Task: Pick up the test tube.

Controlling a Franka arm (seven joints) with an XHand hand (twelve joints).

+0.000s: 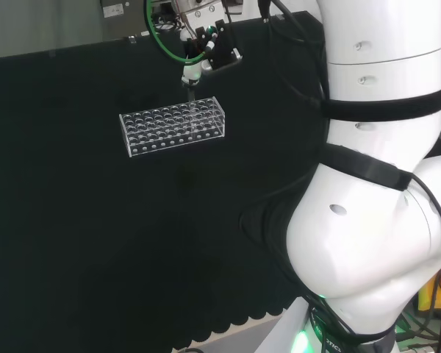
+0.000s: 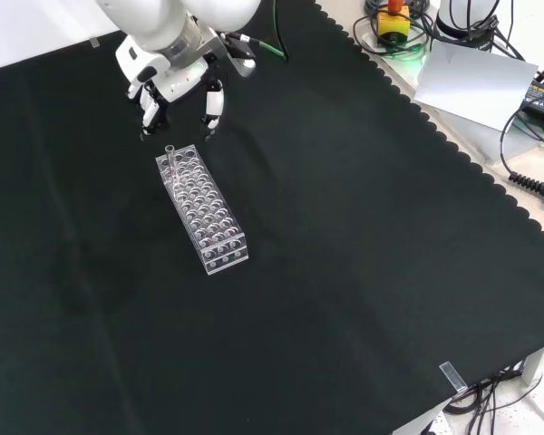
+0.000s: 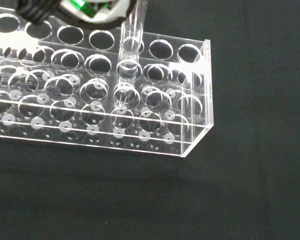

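This is a robotics laboratory: a white robot arm [image 1: 375, 184] stands at a bench draped in black cloth [image 2: 344, 272] with a scalloped hem, and on the cloth, toward its far left corner in the front view, sits a clear plastic test-tube rack [image 2: 202, 213] with one glass test tube [image 3: 131, 47] standing in it; beyond the cloth's right edge in the front view lie tangled cables [image 2: 526, 172], a grey sheet [image 2: 471, 86] and a yellow box with a red button [image 2: 393, 20].

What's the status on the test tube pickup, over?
Hand open, above the rack's far end in the front view. Test tube upright in clear rack, not gripped. Nothing in the way.
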